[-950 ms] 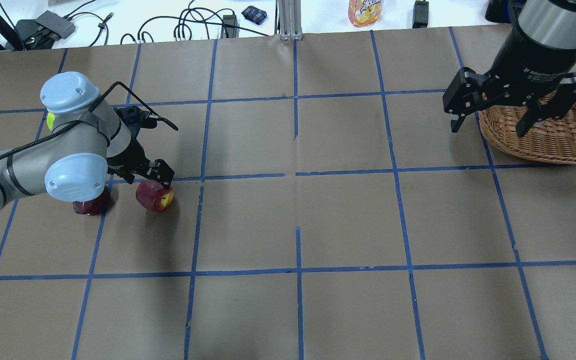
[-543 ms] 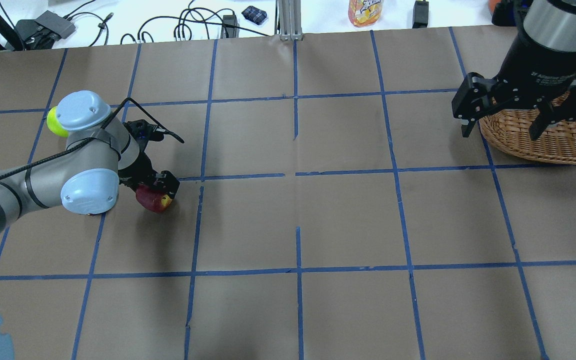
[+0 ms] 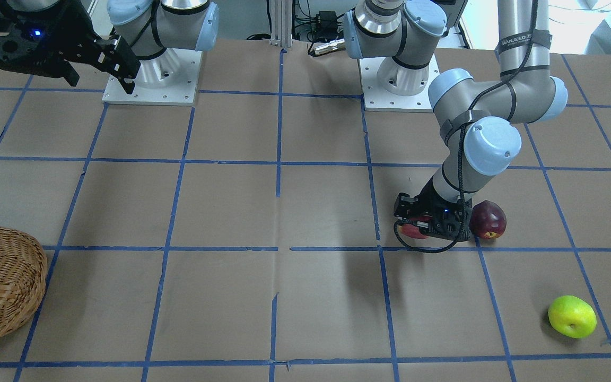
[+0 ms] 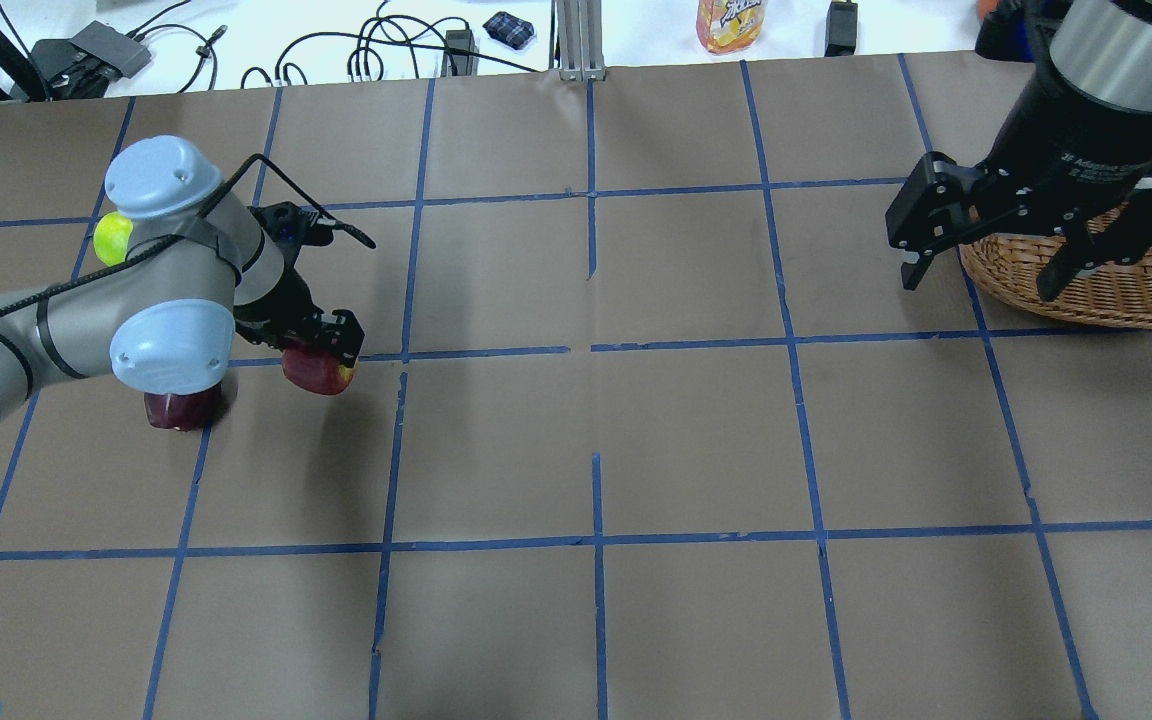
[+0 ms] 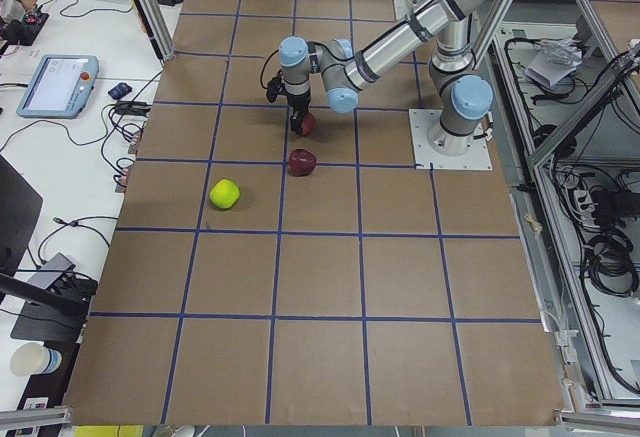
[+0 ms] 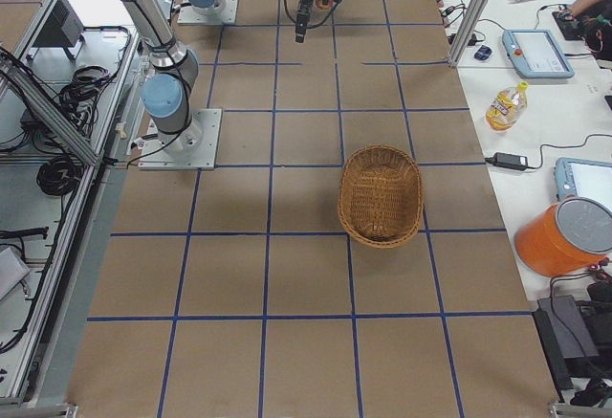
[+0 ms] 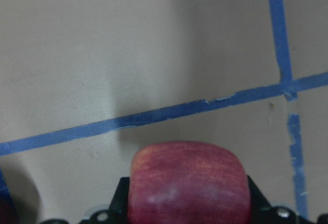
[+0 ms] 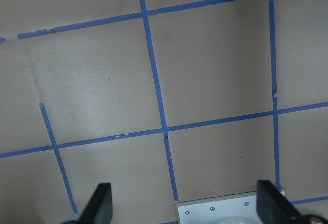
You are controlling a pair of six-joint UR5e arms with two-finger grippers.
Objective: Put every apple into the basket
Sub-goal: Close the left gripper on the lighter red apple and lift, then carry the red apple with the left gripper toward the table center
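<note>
My left gripper (image 4: 321, 350) is shut on the pinkish-red apple (image 4: 316, 372) and holds it just off the table; the apple fills the bottom of the left wrist view (image 7: 188, 180). The dark maroon apple (image 4: 179, 408) lies close beside it, half under my left arm, and shows clearly from the front (image 3: 488, 218). The yellow-green apple (image 3: 572, 317) lies further out, partly hidden behind my left arm in the overhead view (image 4: 112, 238). The wicker basket (image 4: 1116, 275) stands at the far right. My right gripper (image 4: 981, 280) is open and empty, hovering high above the table.
The table is brown paper with a blue tape grid (image 4: 591, 350). The arms' base plates (image 3: 151, 79) sit at the robot's edge. A juice bottle (image 4: 731, 22), cables and tablets lie on the white bench beyond the table.
My left gripper came down onto the pinkish-red apple, shut on it and has lifted it slightly. The maroon apple is uncovered again. My right gripper shifted a little high above the table.
</note>
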